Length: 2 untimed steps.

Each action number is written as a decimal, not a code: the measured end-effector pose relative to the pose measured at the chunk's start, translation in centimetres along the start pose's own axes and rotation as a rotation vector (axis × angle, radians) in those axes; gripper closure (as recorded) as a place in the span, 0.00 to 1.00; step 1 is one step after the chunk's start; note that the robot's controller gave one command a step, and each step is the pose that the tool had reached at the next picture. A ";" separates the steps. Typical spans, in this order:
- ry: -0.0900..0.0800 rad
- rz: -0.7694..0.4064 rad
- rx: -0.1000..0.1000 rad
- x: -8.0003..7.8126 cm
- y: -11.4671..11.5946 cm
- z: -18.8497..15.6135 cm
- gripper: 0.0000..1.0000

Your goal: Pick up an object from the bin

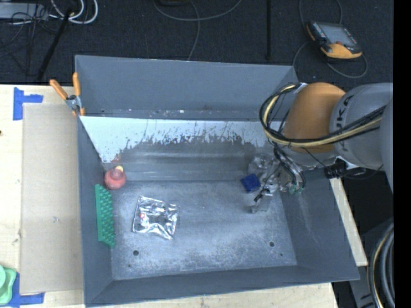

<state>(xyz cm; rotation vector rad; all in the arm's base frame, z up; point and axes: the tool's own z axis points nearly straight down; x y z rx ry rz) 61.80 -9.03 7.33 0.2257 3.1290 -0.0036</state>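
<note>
My gripper is low in the right half of the bin, just under the arm's orange cover. A small blue block lies against the gripper's left side, touching it or nearly so; I cannot tell whether the gripper holds it. A crumpled silver foil packet lies on the bin floor well to the left of the gripper.
A small pink ball-like thing rests near the bin's left wall. Below it, a long green ridged strip lies along that wall. The arm with its cables comes in over the bin's right rim.
</note>
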 end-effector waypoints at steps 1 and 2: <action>0.001 -0.004 -0.001 0.0 0.2 0.0 1.00; -0.007 -0.050 -0.001 1.5 -0.6 -21.6 1.00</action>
